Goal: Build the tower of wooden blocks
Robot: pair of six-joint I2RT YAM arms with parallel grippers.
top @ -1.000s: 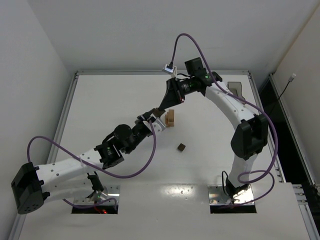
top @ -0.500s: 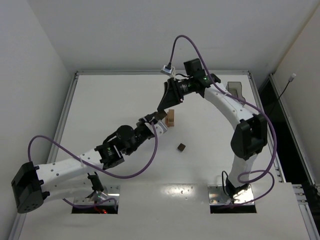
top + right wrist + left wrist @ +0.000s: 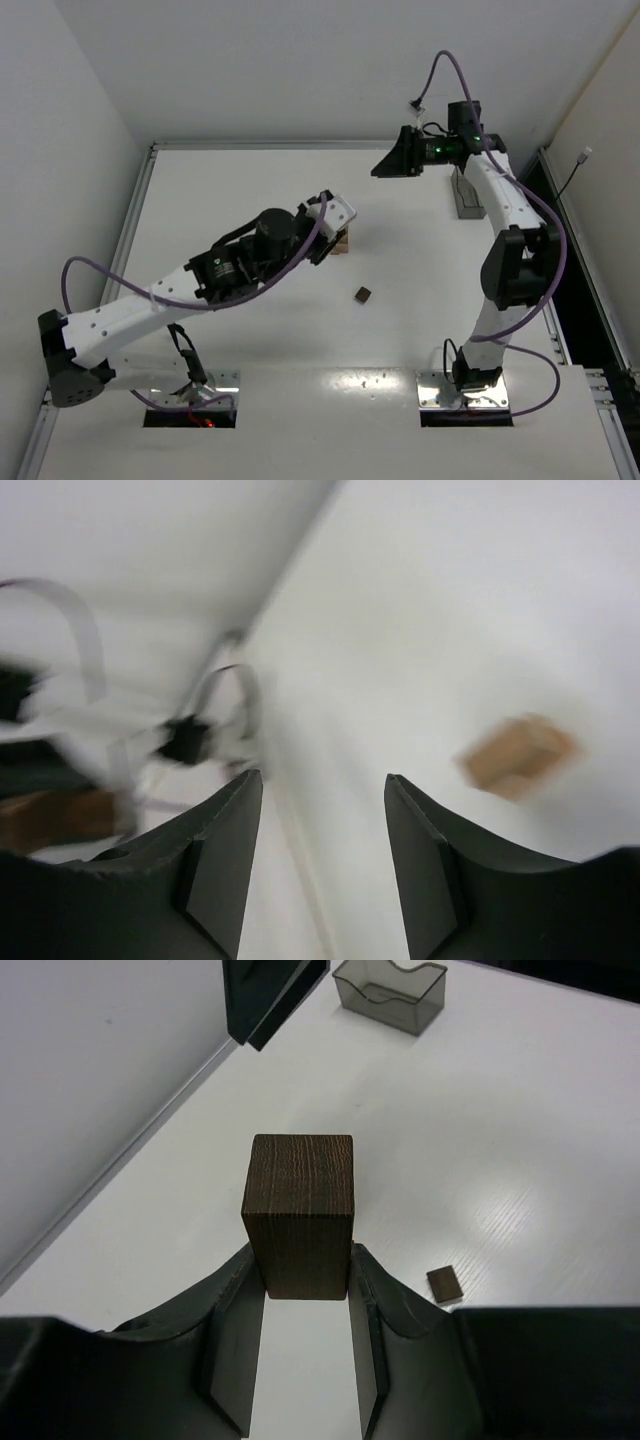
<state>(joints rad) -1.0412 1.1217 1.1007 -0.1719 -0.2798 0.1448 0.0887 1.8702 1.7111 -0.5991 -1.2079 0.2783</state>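
The left jaws are closed on a dark brown block (image 3: 300, 1215), a tall piece with clear grain. It sticks out past the tips and hangs in the air above the bench (image 3: 520, 1140). The right jaws stand apart with nothing between them and hang high over the far right of the bench, near the smoky plastic bin (image 3: 466, 200). In the top view the tower (image 3: 345, 241) is mostly hidden beneath the left jaws. Only a tan corner of it shows, so its height cannot be read. One small dark brown cube (image 3: 363, 294) lies alone on the bench, well apart from the tower. I judge the tower partly built: the held block is not yet placed, and the loose cube waits after it.
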